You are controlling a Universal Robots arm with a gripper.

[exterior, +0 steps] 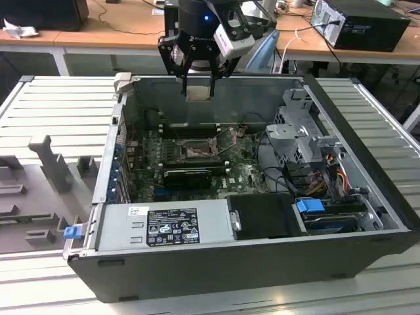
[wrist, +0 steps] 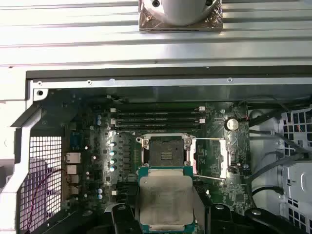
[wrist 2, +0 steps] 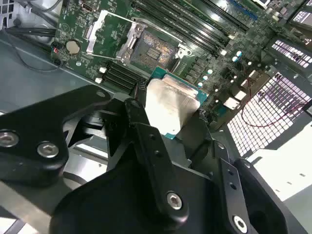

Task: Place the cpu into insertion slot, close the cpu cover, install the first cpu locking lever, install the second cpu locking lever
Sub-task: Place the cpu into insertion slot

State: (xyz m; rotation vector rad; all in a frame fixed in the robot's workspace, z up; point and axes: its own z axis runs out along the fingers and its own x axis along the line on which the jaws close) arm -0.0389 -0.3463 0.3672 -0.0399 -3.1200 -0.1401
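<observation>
The cpu [wrist: 165, 202], square with a pale metal face, hangs level, raised well clear of the insertion slot [wrist: 165, 148]. The slot's dark centre lies bare. The cpu cover [wrist: 224, 158] is swung open beside it.

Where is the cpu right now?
The cpu is clamped in the gripper, raised above the open computer case near its far wall in the exterior view. In the first wrist view the empty insertion slot lies beyond it on the board.
</observation>
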